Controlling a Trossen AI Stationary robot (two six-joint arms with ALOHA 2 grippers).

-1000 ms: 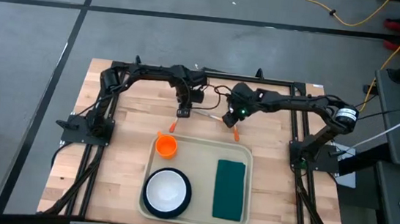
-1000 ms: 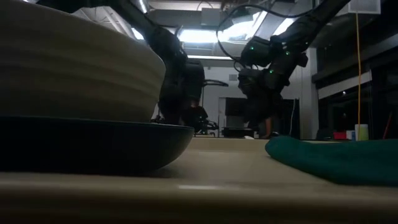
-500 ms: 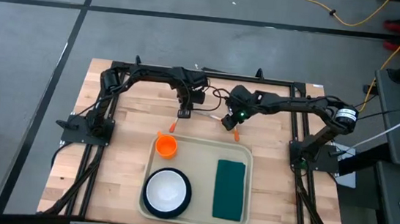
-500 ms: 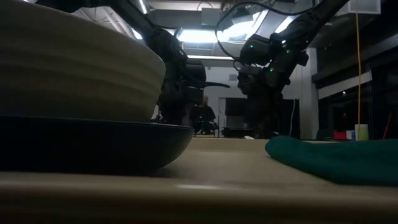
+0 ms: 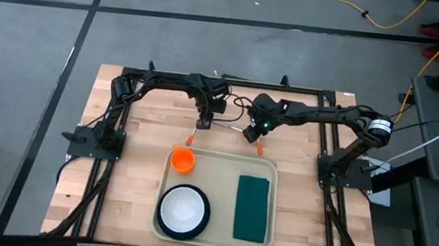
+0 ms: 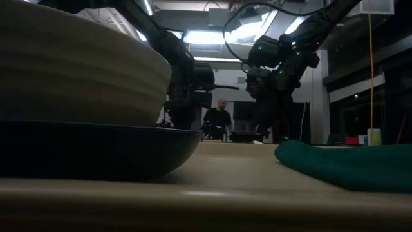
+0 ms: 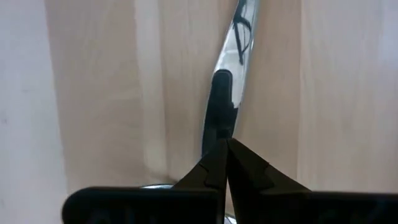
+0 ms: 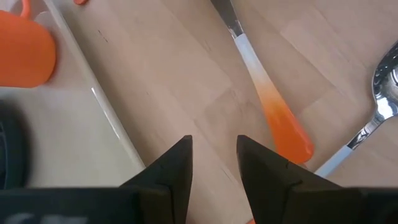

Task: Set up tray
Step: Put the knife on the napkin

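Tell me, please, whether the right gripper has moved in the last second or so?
No. In the high view the right gripper has not shifted, judged against the tray, whose far rim has stayed where it was.

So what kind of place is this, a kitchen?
Probably not a kitchen, more like a robot lab or workshop. The wooden table stands on a bare grey floor, yellow cables trail across it, and a person is in the big dim room behind.
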